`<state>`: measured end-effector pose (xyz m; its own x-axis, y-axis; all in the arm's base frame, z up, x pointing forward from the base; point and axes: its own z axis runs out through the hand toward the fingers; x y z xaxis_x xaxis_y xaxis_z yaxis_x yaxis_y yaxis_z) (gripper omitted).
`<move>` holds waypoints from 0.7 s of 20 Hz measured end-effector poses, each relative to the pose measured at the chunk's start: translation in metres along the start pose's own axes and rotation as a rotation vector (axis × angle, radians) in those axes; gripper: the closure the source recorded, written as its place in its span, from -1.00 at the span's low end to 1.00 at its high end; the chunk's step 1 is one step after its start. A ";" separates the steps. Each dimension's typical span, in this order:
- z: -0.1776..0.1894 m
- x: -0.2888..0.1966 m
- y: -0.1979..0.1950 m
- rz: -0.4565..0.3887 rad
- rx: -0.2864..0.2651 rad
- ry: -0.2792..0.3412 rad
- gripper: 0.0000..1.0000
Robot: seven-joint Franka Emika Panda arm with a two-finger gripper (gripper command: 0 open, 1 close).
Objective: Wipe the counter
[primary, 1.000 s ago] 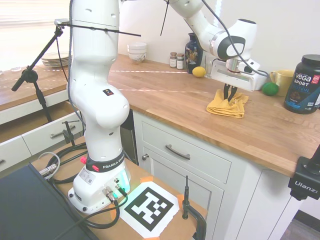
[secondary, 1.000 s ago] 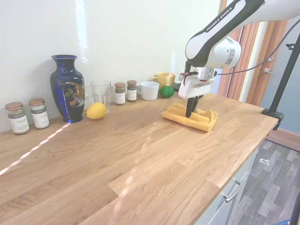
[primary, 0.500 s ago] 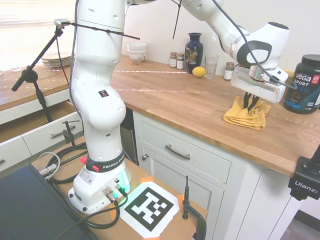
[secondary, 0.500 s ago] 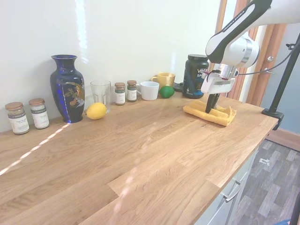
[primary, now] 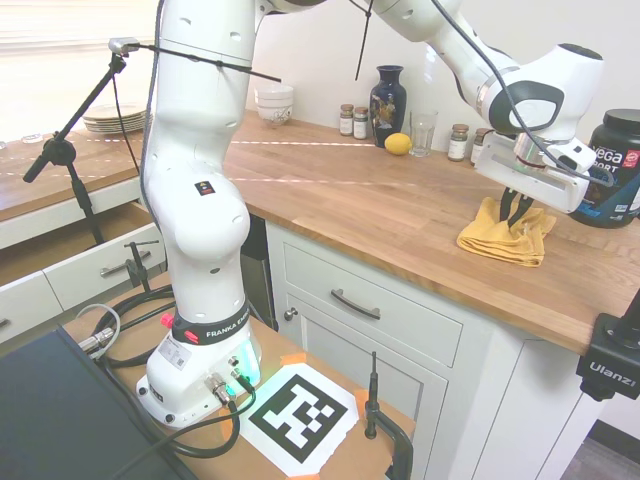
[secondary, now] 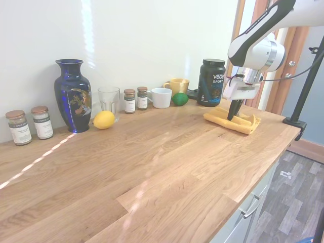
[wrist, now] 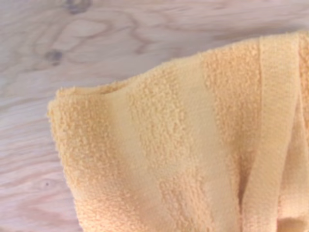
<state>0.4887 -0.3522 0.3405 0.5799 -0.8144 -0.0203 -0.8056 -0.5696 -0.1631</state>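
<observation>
The counter (primary: pixel 350 200) is a long brown butcher-block top over white cabinets. A folded yellow towel (primary: pixel 505 240) lies on it near its far end, close to the front edge. My gripper (primary: pixel 517 222) points straight down into the towel, shut on a fold of it and pressing it onto the wood. From the other side, the gripper (secondary: pixel 232 116) stands at the middle of the towel (secondary: pixel 238 123) on the counter (secondary: pixel 152 162). The wrist view is filled by the towel (wrist: pixel 183 154), with bare counter (wrist: pixel 72 48) beside it.
A black Vega tub (secondary: pixel 211 82) stands just behind the towel. Along the wall are a green lime (secondary: pixel 179 98), yellow mug (secondary: pixel 177 85), white cup (secondary: pixel 162 97), spice jars (secondary: pixel 135 99), a glass (secondary: pixel 108 100), a lemon (secondary: pixel 104 120) and a blue vase (secondary: pixel 73 95).
My gripper has slid the towel along the counter toward the end with the black tub, rightward in both exterior views. It has stayed shut on the towel.
</observation>
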 end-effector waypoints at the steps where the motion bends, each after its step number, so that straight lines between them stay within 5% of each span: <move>1: -0.001 0.002 0.001 0.003 -0.002 -0.011 -1.00; 14: -0.007 0.004 -0.001 0.008 0.008 -0.024 -1.00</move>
<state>0.4915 -0.3555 0.3471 0.5763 -0.8160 -0.0449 -0.8092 -0.5621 -0.1711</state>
